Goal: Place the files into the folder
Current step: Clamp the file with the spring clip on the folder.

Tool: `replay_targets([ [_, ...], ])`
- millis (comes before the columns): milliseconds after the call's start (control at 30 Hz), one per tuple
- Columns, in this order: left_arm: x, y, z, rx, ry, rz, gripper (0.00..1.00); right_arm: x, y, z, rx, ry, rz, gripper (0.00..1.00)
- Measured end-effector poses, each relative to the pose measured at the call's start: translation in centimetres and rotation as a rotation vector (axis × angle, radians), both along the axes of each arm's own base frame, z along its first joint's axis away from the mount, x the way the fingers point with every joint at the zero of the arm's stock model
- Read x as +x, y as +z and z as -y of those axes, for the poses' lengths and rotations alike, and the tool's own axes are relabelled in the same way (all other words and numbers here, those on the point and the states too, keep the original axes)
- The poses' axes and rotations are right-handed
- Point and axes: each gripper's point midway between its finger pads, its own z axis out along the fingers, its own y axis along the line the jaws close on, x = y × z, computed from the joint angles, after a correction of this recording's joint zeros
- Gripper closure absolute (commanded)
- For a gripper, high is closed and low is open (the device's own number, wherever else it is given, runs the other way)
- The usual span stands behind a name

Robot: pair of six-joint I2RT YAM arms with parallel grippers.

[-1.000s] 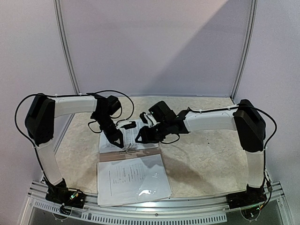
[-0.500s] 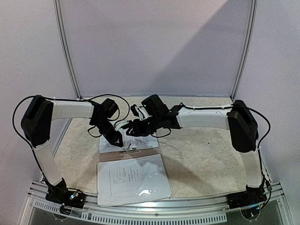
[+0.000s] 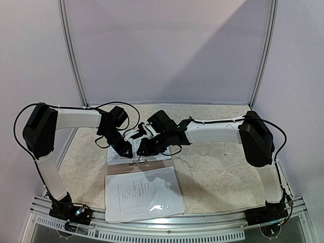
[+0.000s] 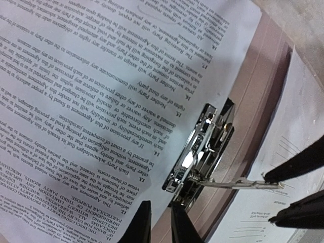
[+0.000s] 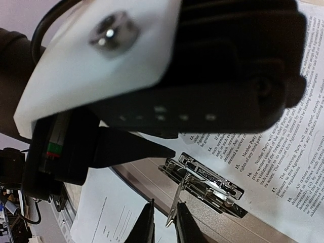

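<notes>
The taupe folder [image 3: 142, 166] lies open, its metal clip [image 4: 202, 147] on the inner spine. A printed file sheet [image 4: 101, 91] covers the far half and reaches under the clip [image 5: 212, 185]. Another file in a glossy sleeve [image 3: 144, 195] lies on the near half. My left gripper [image 4: 158, 225] stands tip-down at the printed sheet's edge beside the clip, jaws a narrow gap apart with nothing clamped. My right gripper [image 5: 164, 225] straddles the clip's raised wire lever [image 5: 177, 200]. The lever touches one finger and a small gap shows beside the other. Both grippers [image 3: 129, 151] [image 3: 140, 151] meet over the spine.
The folder rests on a marble-patterned table [image 3: 217, 172] near its left front. A slotted metal rail [image 3: 167, 225] runs along the near edge, with the arm bases on it. Grey panels and curved metal posts [image 3: 71, 55] close off the back and sides.
My right arm has swung left to the clip, so its fingers now sit round the lever. The left gripper has barely shifted at the sheet's edge.
</notes>
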Motion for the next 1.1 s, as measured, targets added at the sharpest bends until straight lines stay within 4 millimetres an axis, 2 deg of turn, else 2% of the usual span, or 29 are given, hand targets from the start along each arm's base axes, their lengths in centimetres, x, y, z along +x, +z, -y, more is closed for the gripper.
replay_targets([
  [333, 0.1, -0.1, -0.2, 0.012, 0.002, 0.006, 0.83, 0.0, -1.6, 0.9, -0.054, -0.021, 0.012, 0.95],
  [700, 0.0, -0.5, -0.3, 0.022, -0.001, 0.000, 0.83, 0.6, -2.2, 1.5, -0.087, -0.053, 0.035, 0.93],
  [1100, -0.1, -1.2, -0.3, 0.045, -0.017, -0.005, 0.84, 0.2, -3.8, 2.1, -0.101, -0.055, 0.037, 0.93],
])
